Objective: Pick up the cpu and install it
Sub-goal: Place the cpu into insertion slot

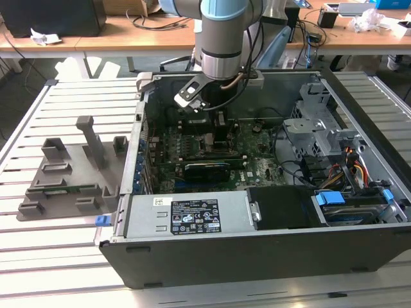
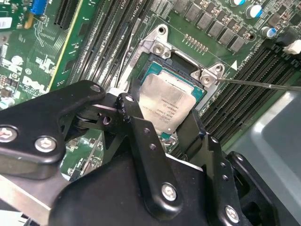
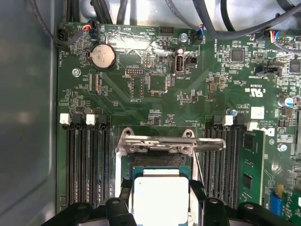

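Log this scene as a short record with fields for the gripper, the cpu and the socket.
gripper: shut on the cpu, inside the open computer case
cpu: silver top up, directly over the socket
socket: on the motherboard, metal frame open
holder tray: outside the case, on the exterior view's left

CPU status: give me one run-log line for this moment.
gripper: shut on cpu | cpu: at motherboard socket | seated: cannot tell

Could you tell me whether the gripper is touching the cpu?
Touching. In the first wrist view, the gripper has its fingers flush against opposite edges of the cpu, no gap showing.
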Action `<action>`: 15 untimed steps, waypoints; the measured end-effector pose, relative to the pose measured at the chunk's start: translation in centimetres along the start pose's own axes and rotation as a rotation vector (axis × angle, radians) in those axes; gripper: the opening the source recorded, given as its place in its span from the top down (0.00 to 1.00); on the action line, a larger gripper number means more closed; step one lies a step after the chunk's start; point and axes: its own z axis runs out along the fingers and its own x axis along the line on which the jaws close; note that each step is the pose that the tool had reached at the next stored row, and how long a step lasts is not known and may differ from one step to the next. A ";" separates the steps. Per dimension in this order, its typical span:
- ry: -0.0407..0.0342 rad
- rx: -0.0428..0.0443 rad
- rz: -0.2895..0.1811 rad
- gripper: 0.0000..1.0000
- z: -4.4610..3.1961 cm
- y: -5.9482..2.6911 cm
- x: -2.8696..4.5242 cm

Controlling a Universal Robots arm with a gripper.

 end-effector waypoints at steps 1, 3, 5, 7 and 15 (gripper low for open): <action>-0.0001 0.0004 0.000 0.45 0.14 0.13 0.01; 0.0000 0.0009 0.000 0.45 0.45 0.41 0.03; 0.0001 0.0009 0.000 0.45 0.57 0.41 0.04; 0.0003 0.0010 0.000 0.45 0.64 0.37 0.05; 0.0045 0.0010 0.000 0.45 1.18 0.31 0.14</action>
